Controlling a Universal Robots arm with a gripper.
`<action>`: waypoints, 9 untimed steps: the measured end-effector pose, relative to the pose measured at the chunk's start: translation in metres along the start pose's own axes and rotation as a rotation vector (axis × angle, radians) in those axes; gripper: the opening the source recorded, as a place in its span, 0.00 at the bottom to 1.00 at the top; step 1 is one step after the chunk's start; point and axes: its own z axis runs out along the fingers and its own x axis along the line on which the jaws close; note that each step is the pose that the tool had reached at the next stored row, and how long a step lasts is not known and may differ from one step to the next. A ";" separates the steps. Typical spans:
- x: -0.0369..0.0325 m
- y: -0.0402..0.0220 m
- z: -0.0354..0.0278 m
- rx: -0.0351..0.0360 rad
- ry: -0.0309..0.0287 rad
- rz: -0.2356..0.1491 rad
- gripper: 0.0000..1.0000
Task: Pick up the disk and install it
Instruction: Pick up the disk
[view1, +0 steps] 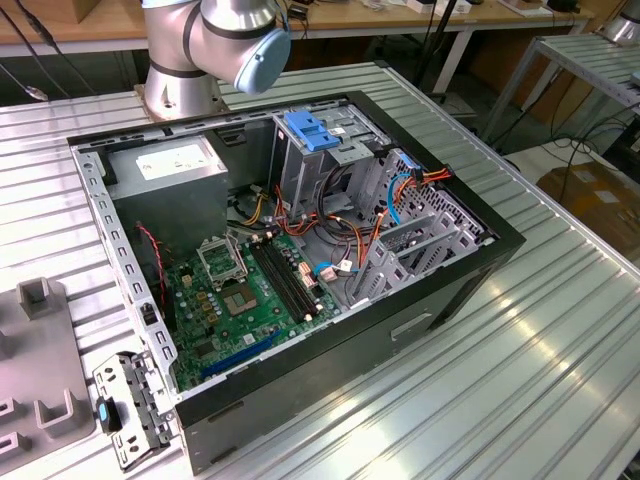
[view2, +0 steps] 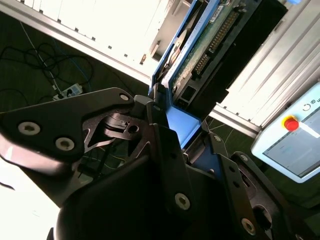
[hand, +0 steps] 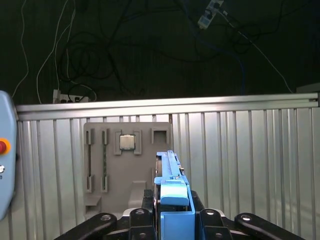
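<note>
One tabletop, one open case, one blue-topped cage at 12 o'clock in the exterior view. In both wrist views, one claw pinches the one disk, held clear above the tabletop. I'd keep it square to the cage and dodge the cables.

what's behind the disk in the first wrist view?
Behind the disk, clamped in the jaws: a grey fixture tray holding a processor chip and a memory stick, on the ribbed metal table. The tray's part directly behind the disk is covered.
</note>
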 end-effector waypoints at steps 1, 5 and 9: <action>0.0000 -0.0005 0.0000 0.0000 0.0000 0.000 0.37; -0.0002 -0.0031 0.0000 -0.0001 0.0000 0.000 0.37; -0.0003 -0.0071 0.0000 0.0001 0.0000 0.000 0.37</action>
